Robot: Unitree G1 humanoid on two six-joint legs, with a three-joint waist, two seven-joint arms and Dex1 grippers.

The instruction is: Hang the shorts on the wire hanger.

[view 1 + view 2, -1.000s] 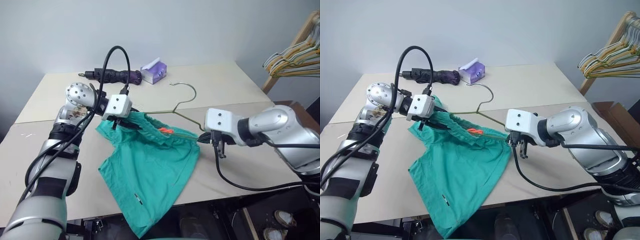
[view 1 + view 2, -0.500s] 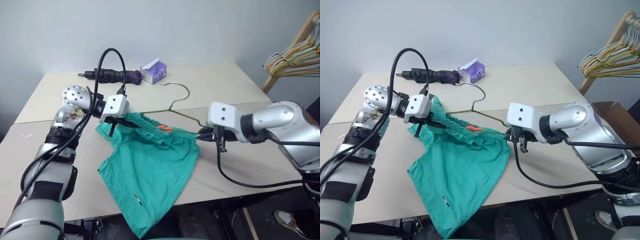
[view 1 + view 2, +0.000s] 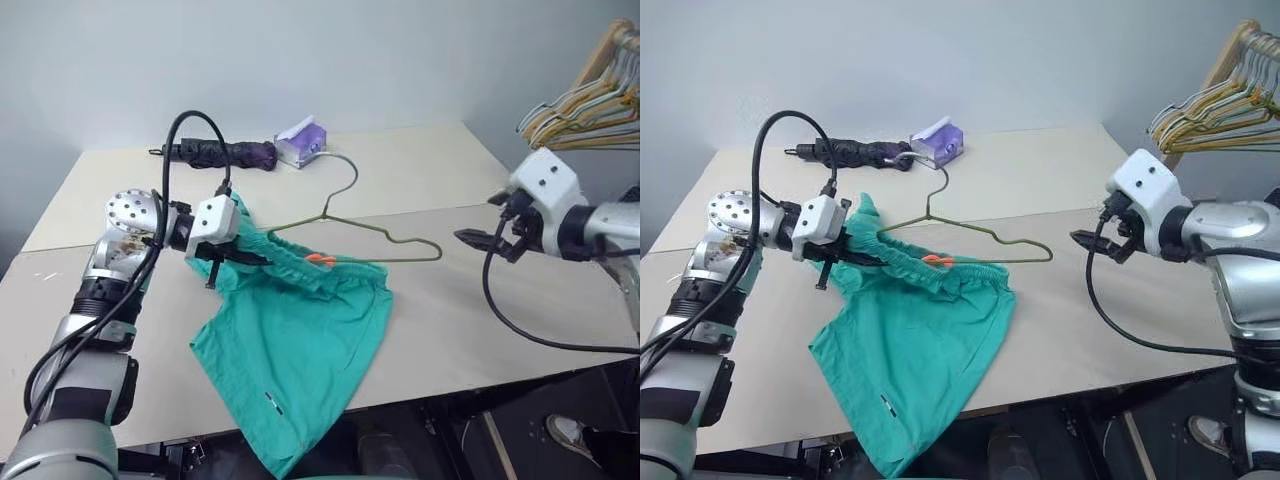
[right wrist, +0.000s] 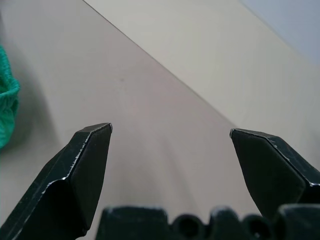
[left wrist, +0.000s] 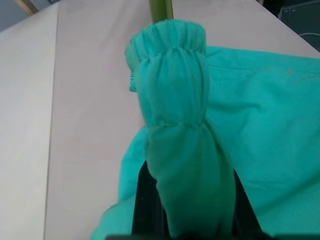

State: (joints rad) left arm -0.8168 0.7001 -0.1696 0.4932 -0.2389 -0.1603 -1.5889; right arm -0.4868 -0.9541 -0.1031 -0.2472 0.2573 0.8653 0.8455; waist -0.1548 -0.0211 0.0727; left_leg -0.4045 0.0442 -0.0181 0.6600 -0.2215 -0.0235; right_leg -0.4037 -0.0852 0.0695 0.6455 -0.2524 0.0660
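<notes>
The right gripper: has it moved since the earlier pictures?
Yes. The right gripper has let go of the wire hanger and pulled away rightward, toward the table's right edge.

Head stereo pair: high, angled forward-down over the beige tabletop (image 3: pixel 470 180); both eyes share the whole table. Left wrist cam: very close, bunched teal-green fabric shorts (image 5: pixel 185 145) centre frame. Right wrist cam: low over bare tabletop, probably facing the shorts' edge, left of frame.

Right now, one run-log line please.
left tool: shut on teal-green fabric shorts waistband | right tool: open, empty | thin olive-gold wire hanger: threaded in waistband
</notes>
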